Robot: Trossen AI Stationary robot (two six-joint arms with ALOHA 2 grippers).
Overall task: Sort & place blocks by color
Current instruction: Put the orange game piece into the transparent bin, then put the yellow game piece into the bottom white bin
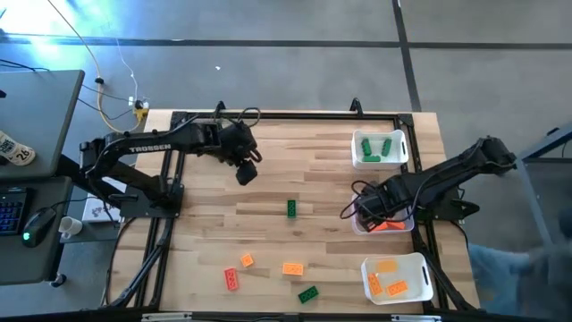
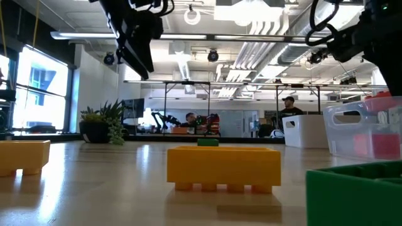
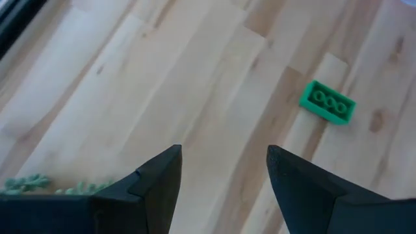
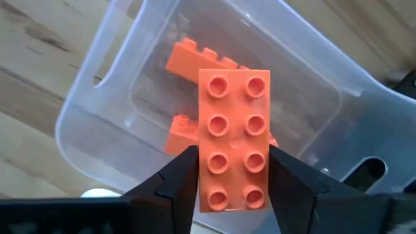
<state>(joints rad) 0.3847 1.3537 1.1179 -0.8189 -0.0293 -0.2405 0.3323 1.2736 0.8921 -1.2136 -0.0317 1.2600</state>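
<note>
Two arms are what we see over the wooden table [image 1: 268, 179], with three bins along its right side. Our right gripper [image 4: 231, 188] hangs over the middle bin [image 4: 84, 123], a clear one, and its fingers are closed on the long sides of a red-orange brick [image 4: 233, 140] with eight studs facing the wrist camera; the brick stands out past the fingertips, and beyond it, inside the bin, lie at least two more red-orange bricks [image 4: 195, 58]. Our left gripper [image 3: 224, 169] is raised above bare boards near the table's middle, fingers half open with nothing between them; a green brick [image 3: 327, 102] lies flat on the wood ahead of them, off toward one finger's side and well apart from both. Farther from the right fingers, the bin at the back [image 1: 380, 148] holds green bricks and the bin at the front [image 1: 397, 277] holds yellow-orange ones. Five loose bricks we count on the front half of the table: a second green brick [image 1: 308, 293], a yellow-orange brick [image 1: 292, 267], a smaller yellow-orange one [image 1: 247, 260], a red one [image 1: 231, 279], and that green one.
</note>
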